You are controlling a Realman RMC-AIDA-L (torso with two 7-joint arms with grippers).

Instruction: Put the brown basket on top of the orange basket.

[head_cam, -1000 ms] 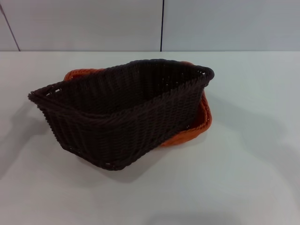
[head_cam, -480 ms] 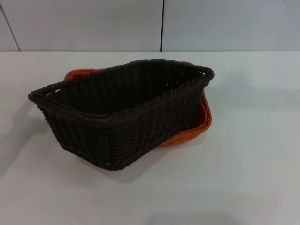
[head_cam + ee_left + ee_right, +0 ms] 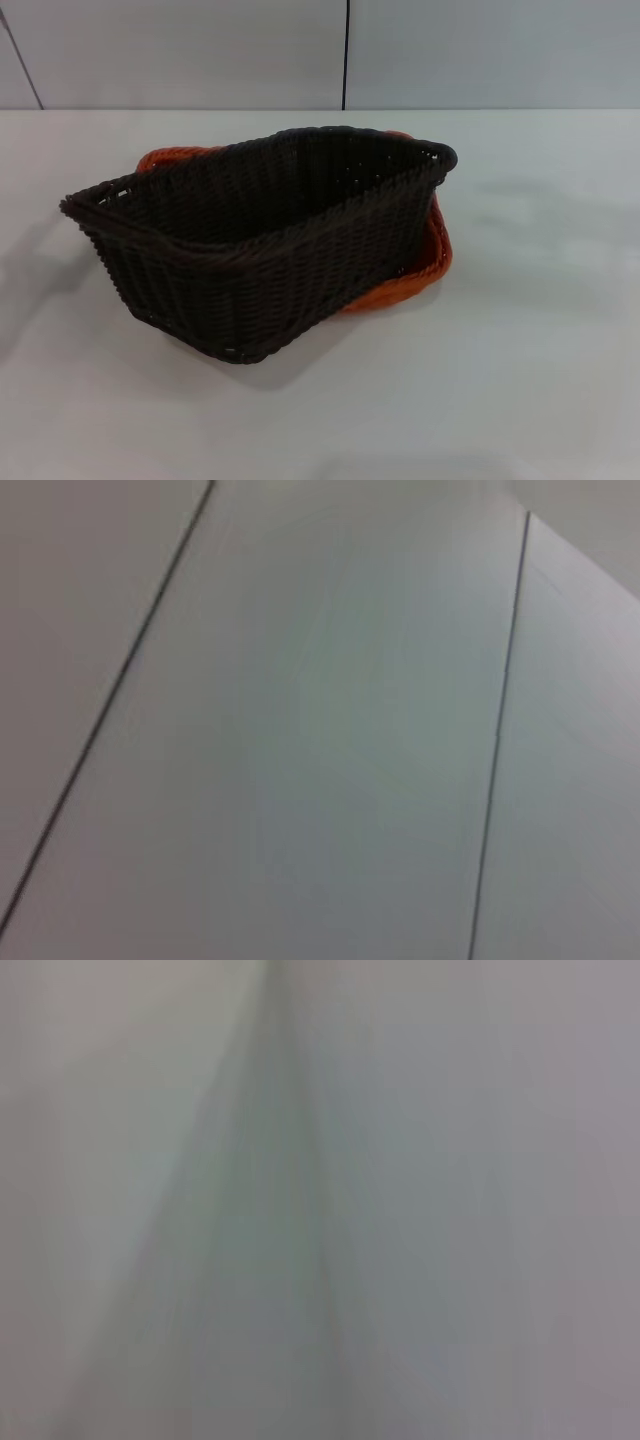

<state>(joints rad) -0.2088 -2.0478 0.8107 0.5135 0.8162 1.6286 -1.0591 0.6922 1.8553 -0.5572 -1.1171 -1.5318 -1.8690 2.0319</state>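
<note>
In the head view the brown basket (image 3: 255,235) rests skewed on the orange basket (image 3: 432,262), tilted, with its left end hanging out over the table. Only the orange basket's right side and a strip of its far rim show from under it. Neither gripper appears in any view. The left wrist view shows only pale panels with dark seams, and the right wrist view only a blurred grey surface.
The baskets stand on a white table (image 3: 520,380) in the head view. A pale panelled wall (image 3: 450,50) with a dark vertical seam rises behind the table's far edge.
The faint shadows on the table at the left and bottom edges have faded; the baskets have not moved.
</note>
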